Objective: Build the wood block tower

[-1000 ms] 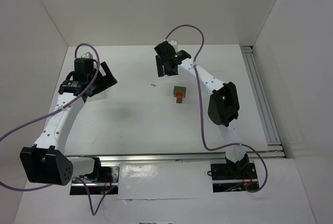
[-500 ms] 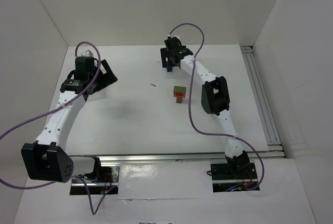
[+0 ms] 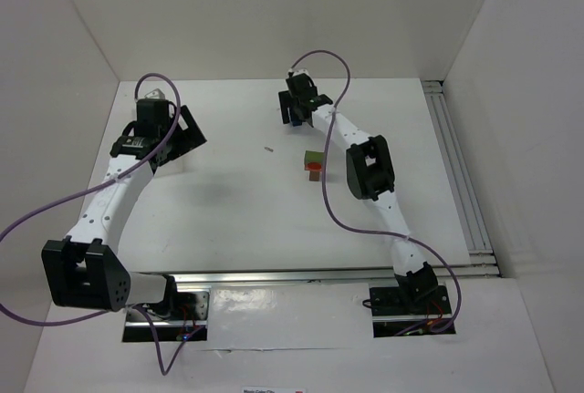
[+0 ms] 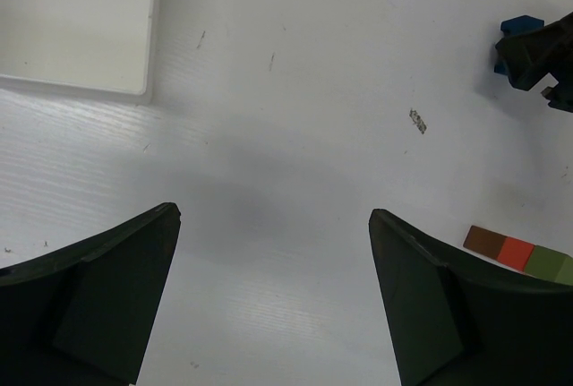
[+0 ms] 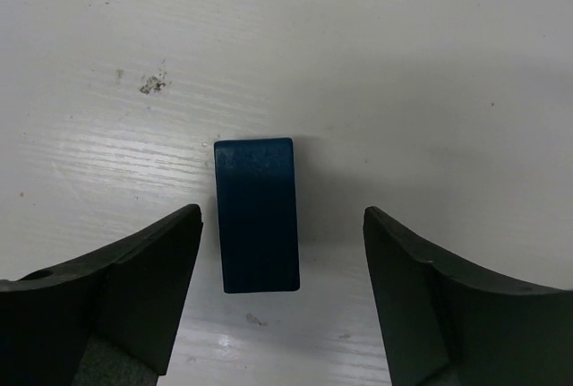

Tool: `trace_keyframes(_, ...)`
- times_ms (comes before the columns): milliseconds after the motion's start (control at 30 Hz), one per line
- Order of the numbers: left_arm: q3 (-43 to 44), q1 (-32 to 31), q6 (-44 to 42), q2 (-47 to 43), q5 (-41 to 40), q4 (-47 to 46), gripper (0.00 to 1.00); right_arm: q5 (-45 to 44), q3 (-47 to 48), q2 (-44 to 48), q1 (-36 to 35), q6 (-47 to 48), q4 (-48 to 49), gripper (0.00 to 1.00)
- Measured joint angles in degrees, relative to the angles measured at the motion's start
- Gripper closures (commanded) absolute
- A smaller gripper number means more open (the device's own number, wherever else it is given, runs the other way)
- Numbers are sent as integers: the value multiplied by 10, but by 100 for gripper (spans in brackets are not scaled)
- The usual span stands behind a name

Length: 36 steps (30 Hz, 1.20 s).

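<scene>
A blue block lies flat on the white table, between the open fingers of my right gripper and nearer the left finger; neither finger touches it. In the top view the right gripper is at the back centre, over the blue block. A small stack with an olive green block and a red block stands mid-table, in front of it. The left wrist view shows brown, red and green faces in a row. My left gripper is open and empty at the back left.
A white tray lies at the back left beside the left gripper. A small dark speck lies between the arms. A metal rail runs along the table's right edge. White walls enclose the table.
My right gripper has moved down, and now straddles the blue block. The left arm has barely shifted.
</scene>
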State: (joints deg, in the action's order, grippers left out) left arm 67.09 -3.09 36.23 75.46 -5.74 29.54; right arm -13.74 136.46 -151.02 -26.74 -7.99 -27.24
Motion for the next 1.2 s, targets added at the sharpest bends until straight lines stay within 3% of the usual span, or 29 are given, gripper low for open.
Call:
trace_keyframes(167, 0, 0, 0, 1, 0, 0, 0, 0, 4, -3, 0, 3, 7, 60)
trace_keyframes(267, 0, 0, 0, 2, 0, 0, 0, 1, 5, -3, 0, 0, 16, 69)
trace_keyframes(567, -2, 0, -9, 2, 54, -20, 0, 57, 2, 41, 0, -4, 24, 72)
trace_keyframes(933, -98, 38, -6, 8, 346, -219, 1, 319, -206, 360, 0, -88, 114, 72)
trace_keyframes(1200, -173, 103, 124, -2, 596, -500, 1, 441, -386, 509, 0, -126, 115, 70)
